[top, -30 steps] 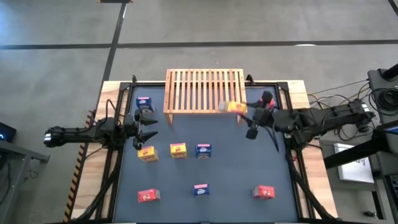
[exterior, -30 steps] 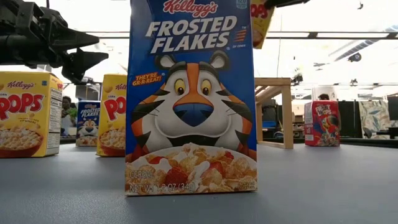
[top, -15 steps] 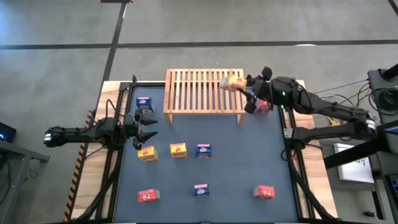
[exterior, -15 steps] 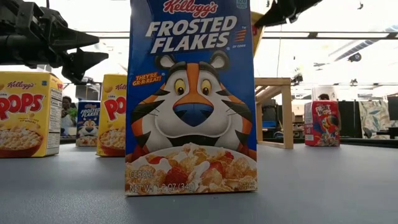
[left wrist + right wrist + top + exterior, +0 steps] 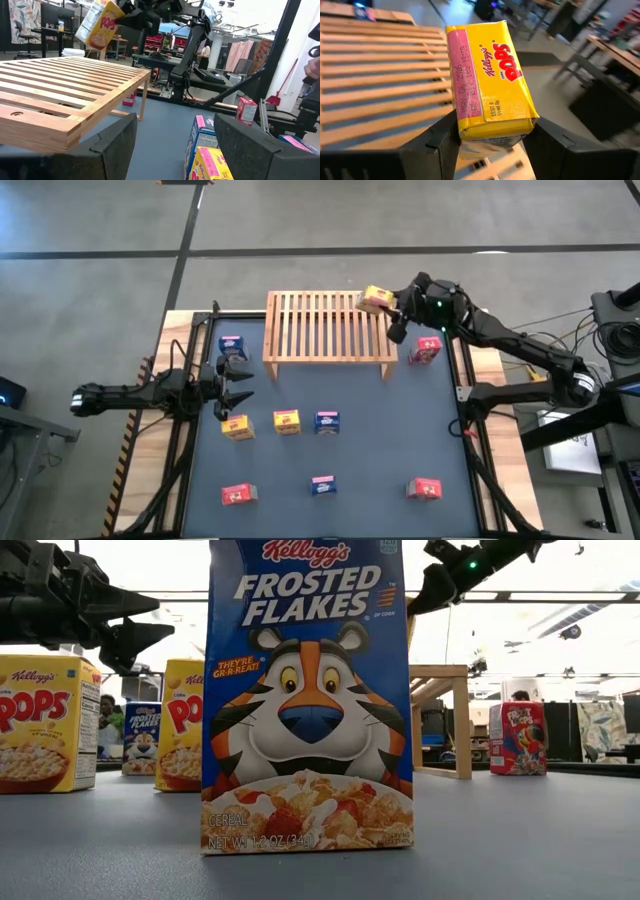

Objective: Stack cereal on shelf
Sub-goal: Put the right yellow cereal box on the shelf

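Right gripper (image 5: 490, 145) grips yellow "Kellogg's Pops" box (image 5: 487, 85).

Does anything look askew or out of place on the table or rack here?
Nothing is spilled or damaged. The only odd thing is the yellow box, held tilted in the right claw in the air over the far right corner of the rack. The left claw waits open by the loose boxes.

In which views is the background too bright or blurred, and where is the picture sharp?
Low view: bright ceiling light washes out the room, and the dark right gripper is almost a silhouette; the blue Frosted Flakes box is sharp. Right wrist view: the yellow Pops box is sharp, the room behind blurred. High view: even light.
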You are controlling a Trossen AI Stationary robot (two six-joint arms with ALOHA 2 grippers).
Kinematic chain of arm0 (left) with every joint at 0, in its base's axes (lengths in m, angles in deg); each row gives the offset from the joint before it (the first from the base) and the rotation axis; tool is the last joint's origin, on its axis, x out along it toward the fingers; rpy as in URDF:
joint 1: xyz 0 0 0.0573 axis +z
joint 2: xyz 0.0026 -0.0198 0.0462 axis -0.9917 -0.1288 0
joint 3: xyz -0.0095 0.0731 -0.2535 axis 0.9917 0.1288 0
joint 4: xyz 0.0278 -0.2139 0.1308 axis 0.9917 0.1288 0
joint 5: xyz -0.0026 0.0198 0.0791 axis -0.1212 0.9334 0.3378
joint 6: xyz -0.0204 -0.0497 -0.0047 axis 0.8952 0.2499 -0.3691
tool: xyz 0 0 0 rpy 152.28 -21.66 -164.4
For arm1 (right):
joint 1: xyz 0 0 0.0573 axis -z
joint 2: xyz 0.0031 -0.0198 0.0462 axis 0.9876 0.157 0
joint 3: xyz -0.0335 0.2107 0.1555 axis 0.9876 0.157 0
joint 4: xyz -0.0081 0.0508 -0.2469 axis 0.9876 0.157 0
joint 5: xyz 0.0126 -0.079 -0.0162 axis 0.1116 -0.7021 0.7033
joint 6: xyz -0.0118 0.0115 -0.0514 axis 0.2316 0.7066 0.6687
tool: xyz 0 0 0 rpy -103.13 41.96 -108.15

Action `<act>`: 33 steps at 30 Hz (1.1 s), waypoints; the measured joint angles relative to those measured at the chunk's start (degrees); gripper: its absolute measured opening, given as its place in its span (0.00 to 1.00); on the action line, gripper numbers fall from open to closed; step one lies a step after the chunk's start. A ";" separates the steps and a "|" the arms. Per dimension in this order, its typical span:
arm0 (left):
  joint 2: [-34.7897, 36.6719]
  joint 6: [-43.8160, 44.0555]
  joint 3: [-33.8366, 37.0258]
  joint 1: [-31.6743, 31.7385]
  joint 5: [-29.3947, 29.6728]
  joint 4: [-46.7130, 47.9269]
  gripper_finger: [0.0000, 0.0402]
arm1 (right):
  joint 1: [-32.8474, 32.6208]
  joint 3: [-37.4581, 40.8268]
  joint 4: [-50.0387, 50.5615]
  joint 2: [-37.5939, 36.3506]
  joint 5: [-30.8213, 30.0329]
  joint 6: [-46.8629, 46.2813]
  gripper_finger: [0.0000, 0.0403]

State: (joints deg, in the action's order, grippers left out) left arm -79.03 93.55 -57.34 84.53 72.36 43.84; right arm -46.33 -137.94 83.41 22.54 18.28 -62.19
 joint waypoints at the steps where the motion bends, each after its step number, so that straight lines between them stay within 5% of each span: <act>1: 0.00 0.00 0.00 0.00 -0.02 0.00 0.62 | 1.00 -0.91 0.05 0.72 2.06 0.10 0.45; 15: 0.00 0.00 0.00 0.00 -0.02 0.00 0.62 | 12.69 -16.23 15.18 14.21 19.53 4.25 0.45; 25: 0.00 0.00 0.00 0.00 -0.02 0.00 0.62 | 18.14 -16.89 15.05 17.85 27.08 6.83 0.45; 33: 0.00 0.00 0.00 0.00 0.00 0.00 0.62 | 18.86 -16.87 14.87 18.41 27.37 9.63 0.45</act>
State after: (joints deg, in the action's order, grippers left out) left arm -79.03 93.55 -57.34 84.53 72.36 43.84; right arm -27.47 -154.81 98.28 40.96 45.66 -52.56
